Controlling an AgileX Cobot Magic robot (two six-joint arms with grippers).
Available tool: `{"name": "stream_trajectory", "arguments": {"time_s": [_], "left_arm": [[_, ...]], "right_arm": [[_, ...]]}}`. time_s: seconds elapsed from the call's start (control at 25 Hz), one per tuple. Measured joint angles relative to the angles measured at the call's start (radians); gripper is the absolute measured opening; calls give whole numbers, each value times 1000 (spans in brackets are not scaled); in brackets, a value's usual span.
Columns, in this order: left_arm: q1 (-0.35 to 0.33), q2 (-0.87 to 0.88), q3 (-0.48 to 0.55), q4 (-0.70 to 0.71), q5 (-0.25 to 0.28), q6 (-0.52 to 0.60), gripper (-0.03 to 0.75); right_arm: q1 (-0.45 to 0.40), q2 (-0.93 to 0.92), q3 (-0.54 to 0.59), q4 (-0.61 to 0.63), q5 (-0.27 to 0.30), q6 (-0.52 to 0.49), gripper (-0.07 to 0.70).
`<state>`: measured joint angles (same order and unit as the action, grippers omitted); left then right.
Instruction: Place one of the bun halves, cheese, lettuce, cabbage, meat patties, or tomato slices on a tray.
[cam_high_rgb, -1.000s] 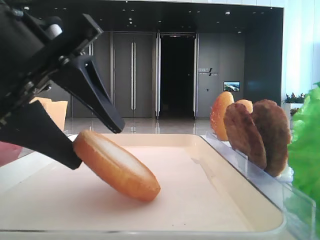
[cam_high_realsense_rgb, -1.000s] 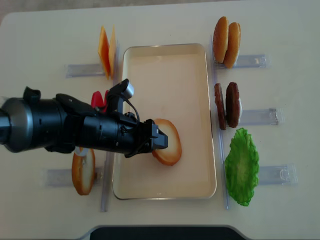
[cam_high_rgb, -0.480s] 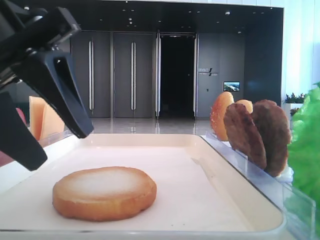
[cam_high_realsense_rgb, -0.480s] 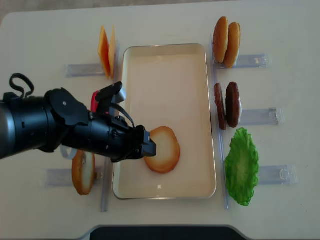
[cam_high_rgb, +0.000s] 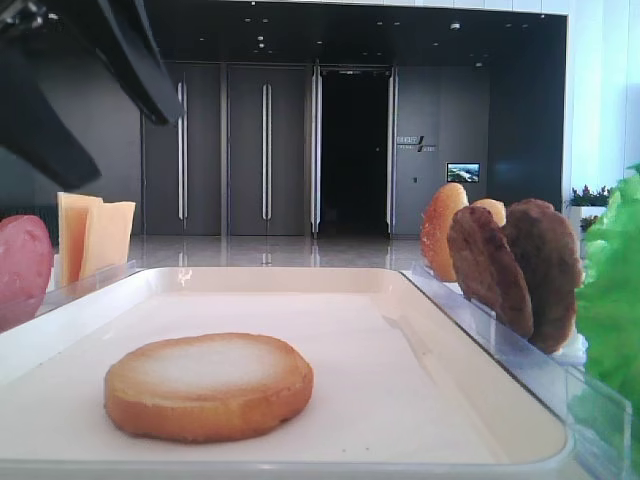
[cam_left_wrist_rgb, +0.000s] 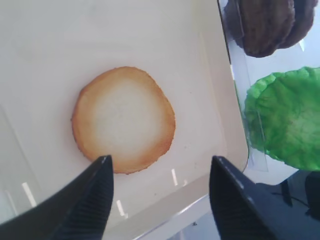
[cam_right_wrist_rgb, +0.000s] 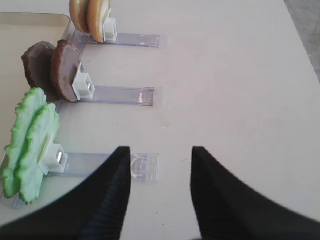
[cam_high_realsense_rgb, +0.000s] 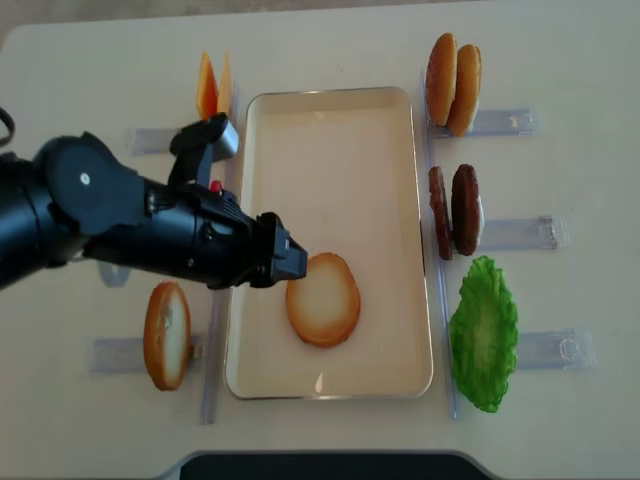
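One bun half (cam_high_realsense_rgb: 323, 298) lies flat, pale face up, on the cream tray (cam_high_realsense_rgb: 330, 170), near its front-left part. My left gripper (cam_high_realsense_rgb: 288, 262) hovers open above the bun's left edge, holding nothing. From the left wrist, the bun half (cam_left_wrist_rgb: 123, 119) lies ahead of the spread gripper (cam_left_wrist_rgb: 160, 162). Over bare table right of the lettuce (cam_right_wrist_rgb: 27, 137), the right gripper (cam_right_wrist_rgb: 160, 150) is open and empty. Cheese (cam_high_realsense_rgb: 213, 88), meat patties (cam_high_realsense_rgb: 453, 210) and a tomato slice (cam_high_rgb: 22, 268) stand in holders. Green lettuce is in view.
Two more buns (cam_high_realsense_rgb: 452, 70) stand in a clear holder at the back right. A further bun half (cam_high_realsense_rgb: 167, 333) stands in a holder left of the tray. Clear plastic holder rails (cam_high_realsense_rgb: 520, 232) flank the tray on both sides.
The left gripper let go of the bun half, which dropped from tilted to flat on the tray. The gripper then rose and drew back to the left.
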<state>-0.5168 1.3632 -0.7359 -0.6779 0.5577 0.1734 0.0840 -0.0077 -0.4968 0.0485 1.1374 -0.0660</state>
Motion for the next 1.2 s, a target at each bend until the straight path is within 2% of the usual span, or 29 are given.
{"name": "stream_trajectory", "arguments": {"time_s": [0.04,0.16,0.28,0.44,0.52,0.64,0.96,1.04,1.2], "left_arm": [[0,-15,-24,76,34,-54,463],[0,-48,-116,305,193,-246,463],[0,-71,-207,490,346,-369,463],[0,-82,-287,643,527,-441,463],[0,-82,-309,686,586,-457,463],[0,-82,-319,756,642,-475,463],[12,-82,-319,839,657,-496,457],[43,-82,-319,831,657,-495,454],[159,-82,-319,812,659,-453,454]], "right_arm": [[0,0,0,0,0,0,306],[0,0,0,0,0,0,306],[0,0,0,0,0,0,306],[0,0,0,0,0,0,306],[0,0,0,0,0,0,306],[0,0,0,0,0,0,306],[0,0,0,0,0,0,306],[0,0,0,0,0,0,306],[0,0,0,0,0,0,306]]}}
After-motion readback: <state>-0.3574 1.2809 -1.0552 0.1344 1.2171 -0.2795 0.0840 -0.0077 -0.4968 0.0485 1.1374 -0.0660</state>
